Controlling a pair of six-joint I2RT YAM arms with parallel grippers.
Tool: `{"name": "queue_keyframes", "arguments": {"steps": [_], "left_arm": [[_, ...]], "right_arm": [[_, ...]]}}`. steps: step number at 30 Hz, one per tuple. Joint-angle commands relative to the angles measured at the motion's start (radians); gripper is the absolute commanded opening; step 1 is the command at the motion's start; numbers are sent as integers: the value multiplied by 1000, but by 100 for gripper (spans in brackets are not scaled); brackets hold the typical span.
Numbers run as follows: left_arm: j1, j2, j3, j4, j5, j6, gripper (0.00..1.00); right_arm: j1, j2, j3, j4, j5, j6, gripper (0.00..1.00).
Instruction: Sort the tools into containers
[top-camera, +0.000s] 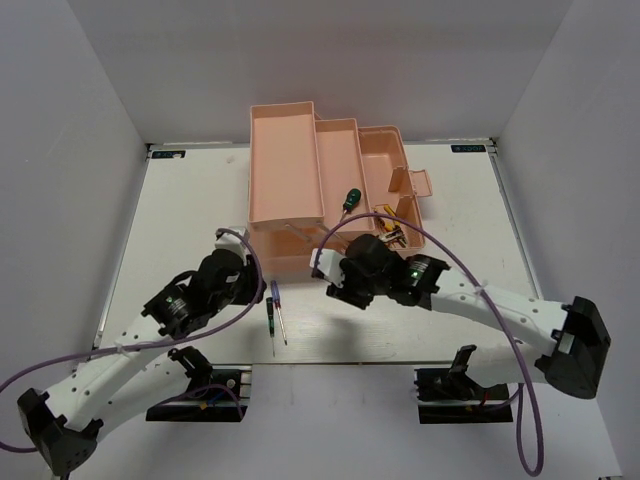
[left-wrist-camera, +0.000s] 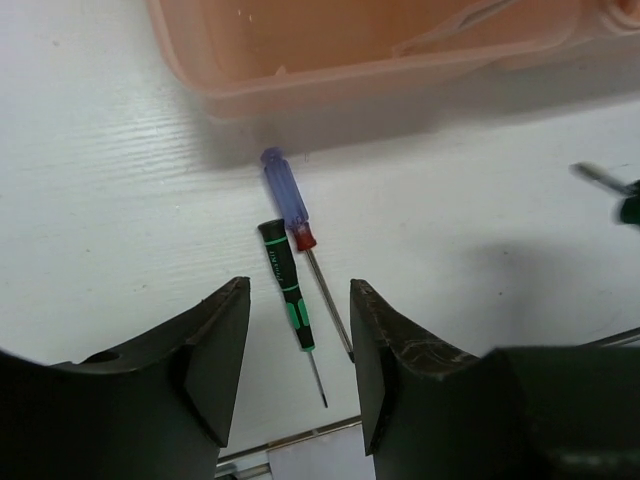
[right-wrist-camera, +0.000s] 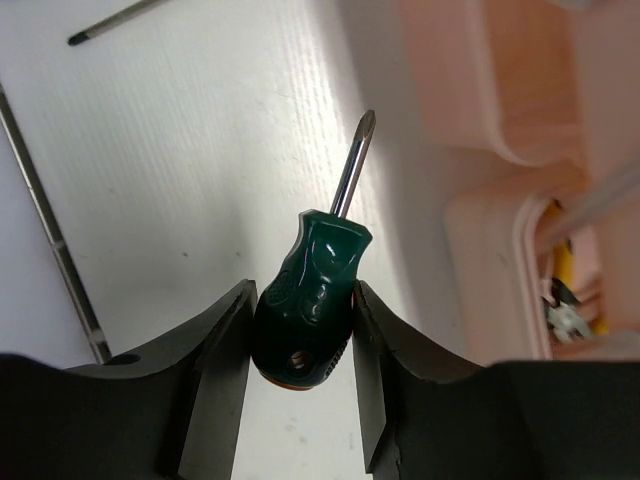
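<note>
The peach-pink toolbox (top-camera: 285, 165) stands open at the back with stepped trays. My right gripper (right-wrist-camera: 303, 320) is shut on a stubby dark green screwdriver (right-wrist-camera: 312, 290), tip pointing away, over the white table just in front of the box; in the top view this gripper (top-camera: 335, 275) hides the tool. My left gripper (left-wrist-camera: 300, 340) is open and empty above two screwdrivers lying side by side: a blue-handled one (left-wrist-camera: 285, 195) and a thin black-and-green one (left-wrist-camera: 287, 290). They also show in the top view (top-camera: 275, 315). Yellow-handled pliers (top-camera: 388, 232) lie in the box's right compartment.
Another green-handled screwdriver (top-camera: 349, 198) lies in the box by the middle tray. The box's front wall (left-wrist-camera: 400, 80) is close ahead of the left gripper. The table's near edge (left-wrist-camera: 300, 435) is behind the left fingers. Purple cables loop off both arms.
</note>
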Motion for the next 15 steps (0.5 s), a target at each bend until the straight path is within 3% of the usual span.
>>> {"name": "queue_keyframes", "arguments": {"steps": [1, 6, 15], "left_arm": [[3, 45, -35, 48, 27, -36, 55], [3, 111, -72, 95, 27, -61, 59], [3, 194, -120, 194, 36, -72, 59]], "right_arm": [[-45, -72, 30, -66, -34, -113, 0], [-115, -154, 56, -97, -5, -172, 0], [-227, -128, 111, 119, 353, -107, 0]]}}
